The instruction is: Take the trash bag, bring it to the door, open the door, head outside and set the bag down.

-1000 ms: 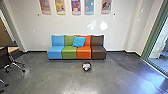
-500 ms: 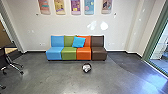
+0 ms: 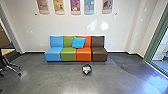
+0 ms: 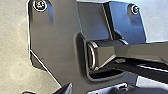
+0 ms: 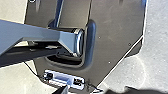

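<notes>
A small rounded bundle, dark with a whitish patch, which looks like the trash bag (image 3: 86, 69), rests on the floor in front of the seats in the head view. Bare floor surrounds it. Glass in a green frame (image 3: 153, 48) stands at the right side of the head view; whether it is the door I cannot tell. How my left and right grippers stand is too unclear to read in the wrist views.
Joined seats in blue, green, orange and brown (image 3: 99, 54) stand against the white wall, a blue cushion (image 3: 78, 42) on them. A wheeled chair (image 3: 9, 65) is at the left. Sunlight falls on the grey floor (image 3: 57, 80) at the right.
The head camera has moved a little closer to the seats and the bundle, so both appear slightly lower and larger. The chair now appears nearer the left edge of the view.
</notes>
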